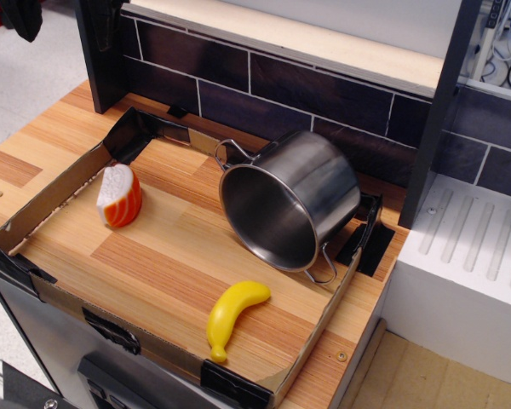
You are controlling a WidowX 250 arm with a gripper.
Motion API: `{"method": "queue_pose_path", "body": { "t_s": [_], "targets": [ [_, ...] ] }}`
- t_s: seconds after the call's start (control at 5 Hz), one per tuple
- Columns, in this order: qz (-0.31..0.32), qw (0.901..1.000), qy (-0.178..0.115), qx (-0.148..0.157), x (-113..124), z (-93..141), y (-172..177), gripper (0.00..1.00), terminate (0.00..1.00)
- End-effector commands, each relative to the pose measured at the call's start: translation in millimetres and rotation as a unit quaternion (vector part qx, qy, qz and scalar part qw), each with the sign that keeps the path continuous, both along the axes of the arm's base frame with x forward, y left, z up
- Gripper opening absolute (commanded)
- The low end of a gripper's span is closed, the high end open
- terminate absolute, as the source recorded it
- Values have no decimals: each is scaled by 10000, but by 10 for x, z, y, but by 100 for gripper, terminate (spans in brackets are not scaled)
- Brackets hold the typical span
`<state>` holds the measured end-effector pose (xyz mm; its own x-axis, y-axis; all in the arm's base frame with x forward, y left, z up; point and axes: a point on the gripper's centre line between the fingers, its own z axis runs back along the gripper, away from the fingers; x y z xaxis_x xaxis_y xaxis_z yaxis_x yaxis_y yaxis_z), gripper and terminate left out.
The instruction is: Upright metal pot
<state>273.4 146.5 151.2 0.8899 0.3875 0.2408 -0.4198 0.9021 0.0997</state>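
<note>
Left of centre on the wooden bench [179, 256], an orange-and-white toy salmon piece [119, 196] stands inside the low cardboard border [43, 204]. Lower centre, a yellow toy banana [230, 317] lies flat near the front cardboard edge. Right of centre, the metal pot [294, 200] lies tipped on its side, open mouth facing lower left, one wire handle at upper left and one at lower right, against the tiled back wall [264, 85]. The black jaws appear partly at the top-left edge of the frame, well up and to the left of the pot; their opening cannot be judged.
</note>
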Motion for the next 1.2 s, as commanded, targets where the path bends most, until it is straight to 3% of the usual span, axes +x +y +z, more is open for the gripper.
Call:
{"method": "queue_pose_path", "body": {
  "t_s": [0.0,0.2,0.4,0.6,0.8,1.0],
  "targets": [
    [0,10000,0,0,0,0,0,100,0],
    [-1076,9929,-480,187,89,87,-70,100,0],
    [-2303,9682,-792,579,130,147,-201,100,0],
    [-3493,9310,-904,548,78,198,-400,100,0],
    [-4644,8773,-953,747,-47,150,-620,100,0],
    [-5698,8060,-1136,1128,-94,17,-812,100,0]
  ]
}}
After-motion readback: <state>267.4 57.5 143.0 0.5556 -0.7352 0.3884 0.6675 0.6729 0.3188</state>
